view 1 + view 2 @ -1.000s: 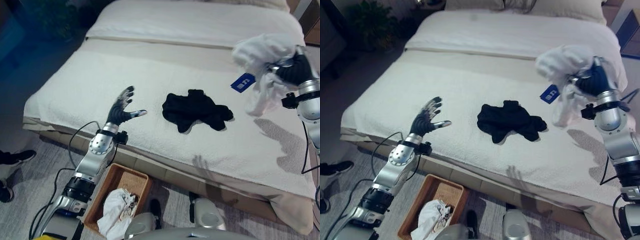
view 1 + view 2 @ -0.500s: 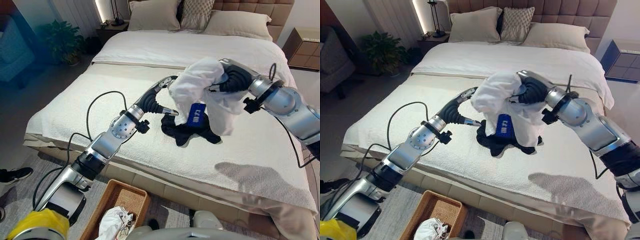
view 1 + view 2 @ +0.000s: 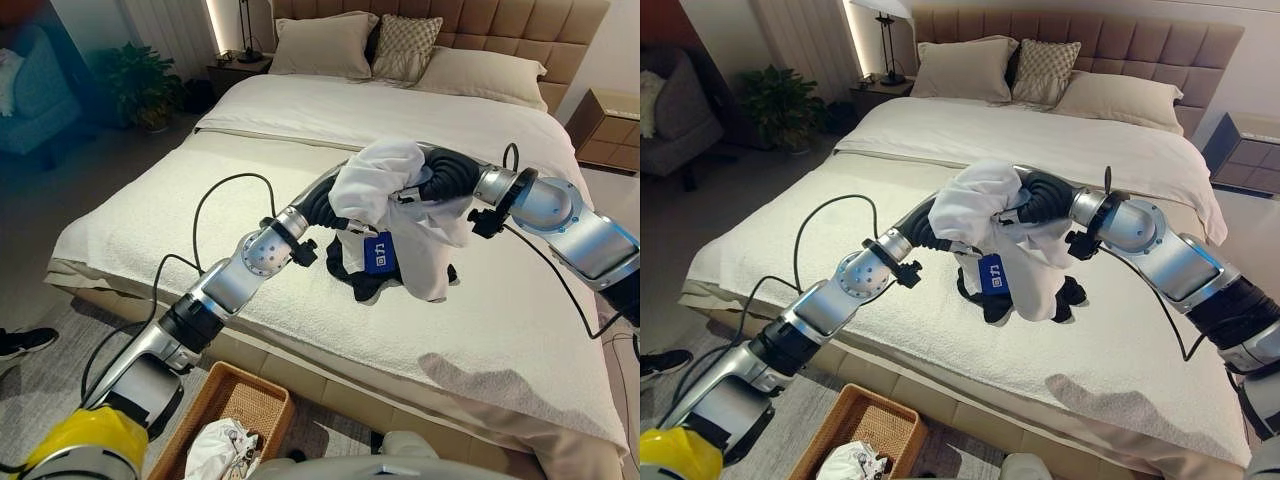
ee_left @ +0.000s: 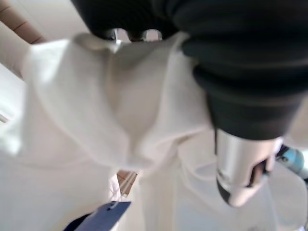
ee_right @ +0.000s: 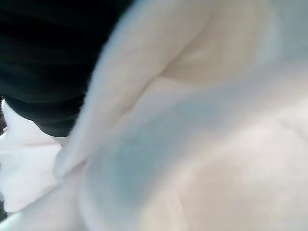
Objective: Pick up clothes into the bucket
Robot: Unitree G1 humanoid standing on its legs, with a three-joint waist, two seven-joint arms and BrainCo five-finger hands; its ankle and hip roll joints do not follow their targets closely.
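A white garment (image 3: 385, 185) with a blue tag (image 3: 380, 252) hangs in the air over the middle of the bed. My right hand (image 3: 447, 178) reaches in from the right and is shut on the garment, which drapes over it. My left hand (image 3: 318, 205) comes from the lower left and is pushed up into the garment's left side, where the cloth (image 4: 96, 120) covers it. A black garment (image 3: 352, 277) lies crumpled on the bed right beneath. The wicker basket (image 3: 262, 388) stands on the floor by the bed's near edge, with white clothes in it.
The wide bed (image 3: 150, 200) has a white cover, with pillows (image 3: 325, 45) at its head. A nightstand (image 3: 610, 110) stands at the far right and a plant (image 3: 140, 85) at the far left. A person's shoe (image 3: 20, 342) rests on the floor at left.
My right hand has carried the white garment from the bed's right side to its middle. My left arm has risen from the near edge to meet it. The camera has tilted up.
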